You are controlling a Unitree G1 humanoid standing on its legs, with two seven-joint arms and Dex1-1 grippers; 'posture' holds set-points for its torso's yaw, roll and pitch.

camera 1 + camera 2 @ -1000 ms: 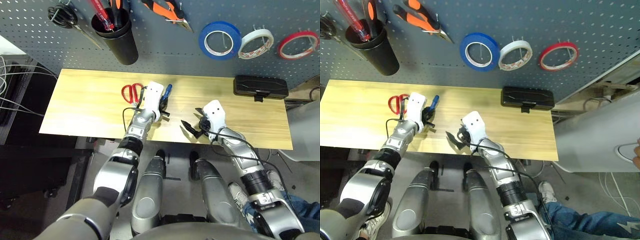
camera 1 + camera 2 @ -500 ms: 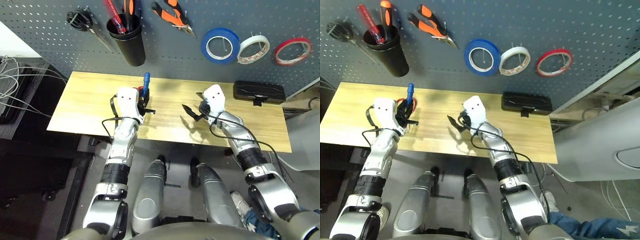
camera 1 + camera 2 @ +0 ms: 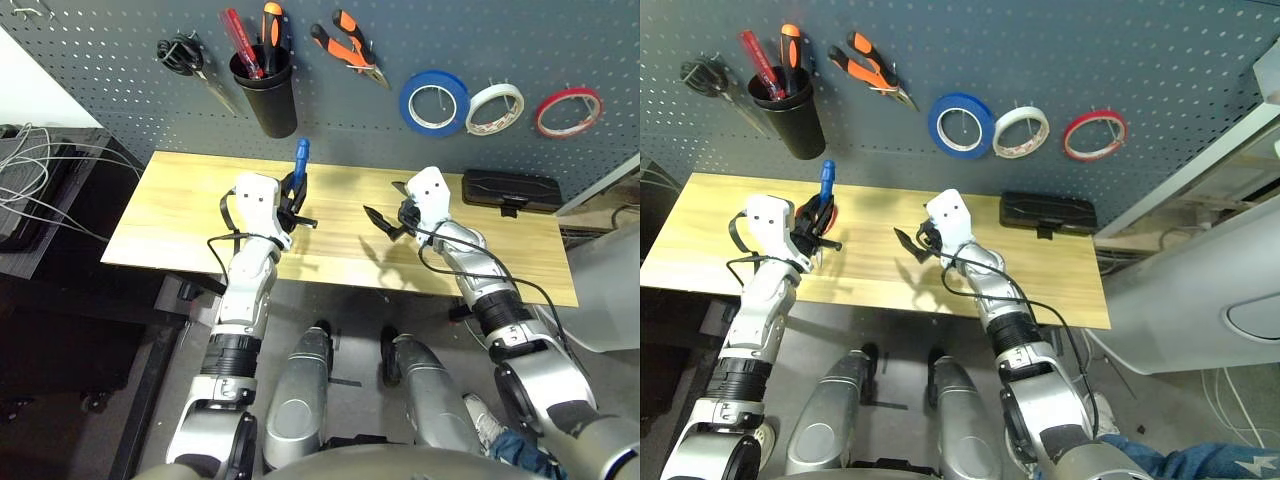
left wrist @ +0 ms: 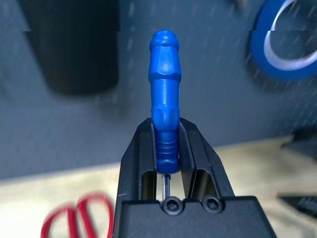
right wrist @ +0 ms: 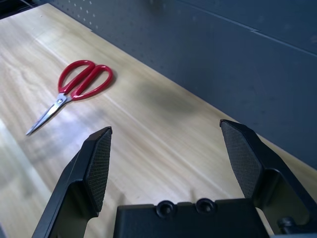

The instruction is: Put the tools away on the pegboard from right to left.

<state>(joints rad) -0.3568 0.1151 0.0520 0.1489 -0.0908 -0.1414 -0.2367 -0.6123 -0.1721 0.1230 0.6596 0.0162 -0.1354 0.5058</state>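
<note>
While no writing reads, left fingers (image 4: 168,148) grip blue-handled screwdriver (image 4: 164,94)

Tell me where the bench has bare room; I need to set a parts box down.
The wooden bench is bare left of the left gripper, and between the right gripper and the black case. The middle is crowded: both grippers, the blue-handled screwdriver and red-handled scissors.

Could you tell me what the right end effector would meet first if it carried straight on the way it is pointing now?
Probably the bare wooden table. The open right end effector points down across it toward the pegboard; the red-handled scissors lie off to one side. Depth is uncertain.
</note>
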